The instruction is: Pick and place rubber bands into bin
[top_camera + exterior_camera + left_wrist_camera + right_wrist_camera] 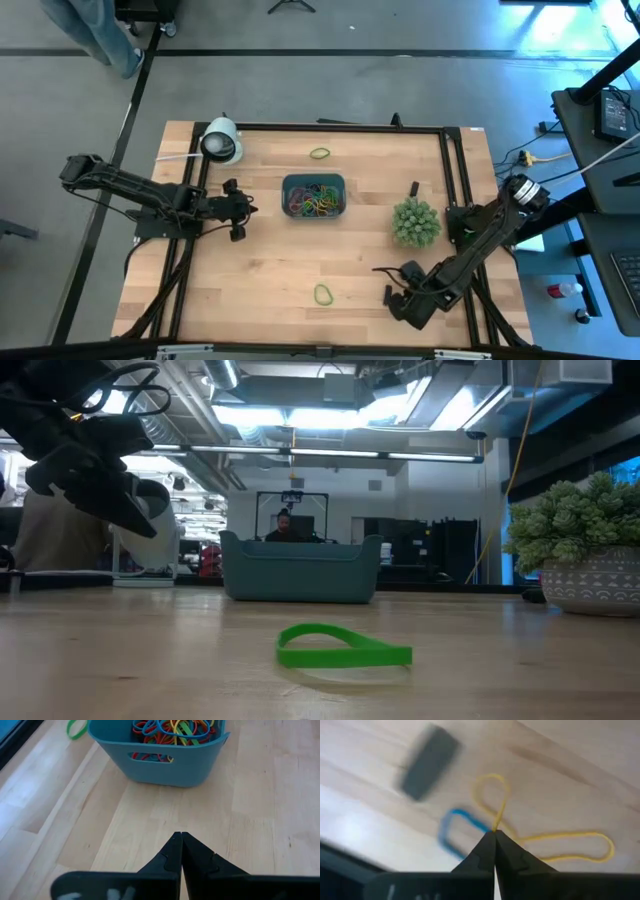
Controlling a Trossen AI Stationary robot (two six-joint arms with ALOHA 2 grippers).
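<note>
The right hand (pixel 494 833) is clenched on a yellow rubber band (pixel 555 845) lying on the surface, beside a blue one (pixel 457 827). It looks light and floppy, best pinched at one strand. The left hand (pixel 181 837) waits clenched and empty near the bin (pixel 165 762).

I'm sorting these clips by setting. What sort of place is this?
Probably a robotics lab or workshop: a wooden table with two robot arms, exposed ceiling ducts with strip lights, and a person at a monitor in the background.
</note>
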